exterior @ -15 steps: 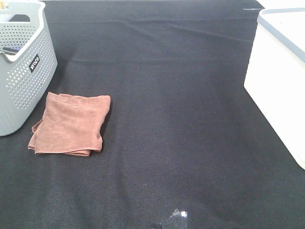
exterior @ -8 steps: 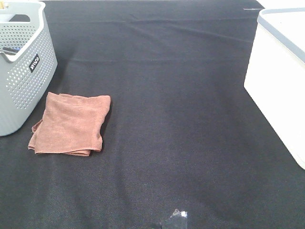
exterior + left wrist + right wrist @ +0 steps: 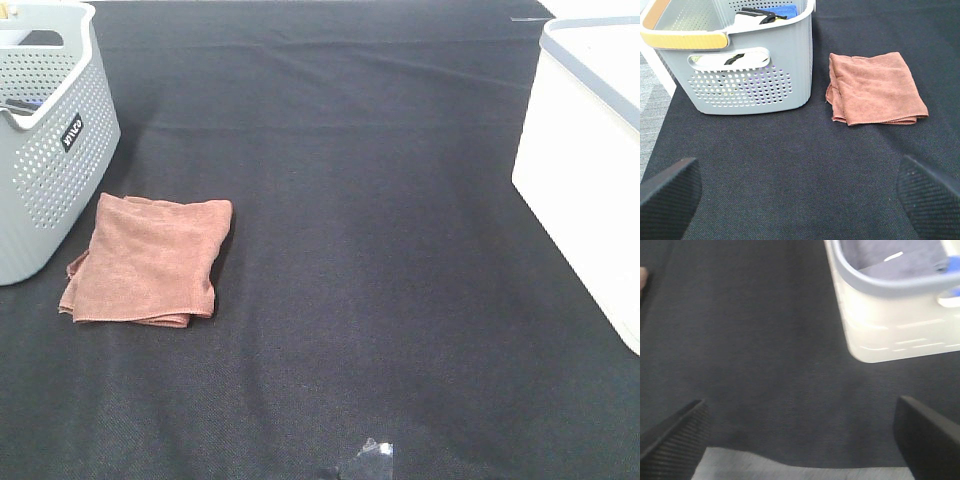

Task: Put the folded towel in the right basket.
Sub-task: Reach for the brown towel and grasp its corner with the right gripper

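Lying flat on the black cloth [image 3: 390,260] at the left, the folded towel [image 3: 148,262] is sitting just beside the grey perforated basket [image 3: 50,150], well apart from the right basket [image 3: 585,170] at the far right edge. The task is looking barely begun: the towel is not yet gripped or lifted. The left gripper [image 3: 800,195] is hovering near the towel, jaws spread wide and holding nothing. The right gripper [image 3: 802,435] is hanging near the white basket, jaws likewise spread and empty. Grasping, carrying across and dropping in are all remaining, as I judge it.
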